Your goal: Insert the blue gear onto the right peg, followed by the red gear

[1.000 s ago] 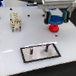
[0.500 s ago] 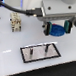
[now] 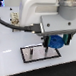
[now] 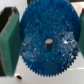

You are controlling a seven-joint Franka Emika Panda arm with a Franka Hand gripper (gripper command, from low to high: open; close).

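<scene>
My gripper (image 3: 57,37) is shut on the blue gear (image 3: 56,42), a toothed bright-blue disc held roughly flat just above the right end of the grey, black-rimmed plate (image 3: 37,55). A thin dark upright pin, the right peg (image 3: 47,45), stands just to the exterior view's left of the gear. In the wrist view the blue gear (image 4: 47,30) fills the picture, with its dark hub (image 4: 48,45) in the middle and a teal finger (image 4: 9,42) pressed on each side. The red gear is hidden.
The white arm body (image 3: 35,13) and a black cable (image 3: 17,25) hang over the back of the white table (image 3: 9,64). A second small dark pin (image 3: 31,52) stands on the plate's left half.
The gripper has come down toward the plate with the blue gear. The red gear, visible one second ago behind the plate, is now covered by the gripper.
</scene>
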